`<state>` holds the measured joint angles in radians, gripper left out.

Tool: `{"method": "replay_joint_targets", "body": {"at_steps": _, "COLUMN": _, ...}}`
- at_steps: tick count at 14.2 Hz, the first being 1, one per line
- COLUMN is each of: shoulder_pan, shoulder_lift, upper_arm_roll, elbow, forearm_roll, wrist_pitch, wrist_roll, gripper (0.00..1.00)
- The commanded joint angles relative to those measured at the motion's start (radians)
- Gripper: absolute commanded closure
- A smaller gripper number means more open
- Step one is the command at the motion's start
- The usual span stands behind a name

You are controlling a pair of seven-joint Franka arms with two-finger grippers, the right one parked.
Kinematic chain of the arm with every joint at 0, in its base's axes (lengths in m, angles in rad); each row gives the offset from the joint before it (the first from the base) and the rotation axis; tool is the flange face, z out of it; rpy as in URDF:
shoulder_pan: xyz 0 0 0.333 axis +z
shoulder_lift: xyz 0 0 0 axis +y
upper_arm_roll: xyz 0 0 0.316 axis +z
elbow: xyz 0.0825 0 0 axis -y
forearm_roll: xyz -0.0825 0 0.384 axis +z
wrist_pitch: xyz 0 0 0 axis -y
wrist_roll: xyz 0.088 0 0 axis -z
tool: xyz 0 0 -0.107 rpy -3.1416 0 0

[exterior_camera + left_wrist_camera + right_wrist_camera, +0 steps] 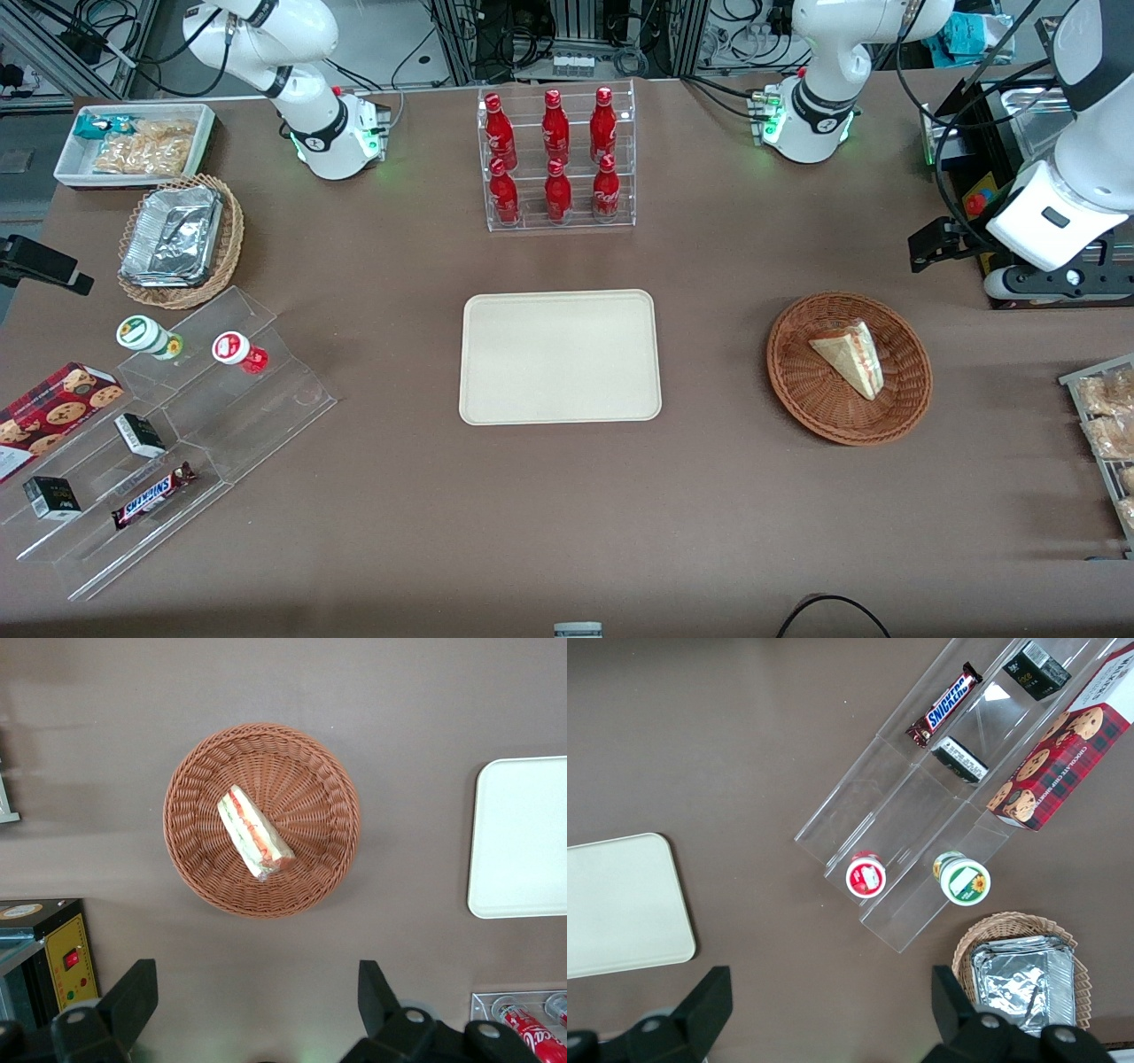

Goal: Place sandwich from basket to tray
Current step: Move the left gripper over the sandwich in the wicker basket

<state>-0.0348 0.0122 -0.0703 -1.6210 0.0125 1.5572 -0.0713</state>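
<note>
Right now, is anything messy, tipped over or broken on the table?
Nothing stands out. The wrapped triangular sandwich lies in the round reddish-brown wicker basket, the cream rectangular tray sits bare, and the open gripper hangs above the basket.

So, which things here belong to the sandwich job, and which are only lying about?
For the job:
- sandwich, in the basket
- tray, bare
- open tool, above the table, nearer to the front camera than the basket

Lying about:
- cola bottles
- Snickers bar
- cookie box
</note>
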Motion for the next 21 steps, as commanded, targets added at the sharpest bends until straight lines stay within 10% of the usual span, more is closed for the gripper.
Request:
{"method": "replay_joint_targets", "body": {"at_steps": 1, "shoulder_pan": -0.016, "shoulder_lift": -0.011, "upper_arm_roll": 0.015, "elbow": -0.014, "forearm_roll": -0.013, "wrist_pitch": 0.004, "wrist_roll": 0.019, "gripper": 0.0}}
{"method": "replay_joint_targets", "body": {"at_steps": 14, "shoulder_pan": 0.019, "shoulder_lift": 0.0, "upper_arm_roll": 0.021, "elbow": -0.561, "forearm_roll": 0.026, "wrist_pitch": 0.521, "wrist_roll": 0.001, "gripper": 0.0}}
{"method": "replay_joint_targets", "body": {"at_steps": 21, "shoulder_pan": 0.039, "shoulder_lift": 0.041, "upper_arm_roll": 0.02, "elbow": -0.657, "forearm_roll": 0.017, "wrist_pitch": 0.747, "wrist_roll": -0.495, "gripper": 0.0}}
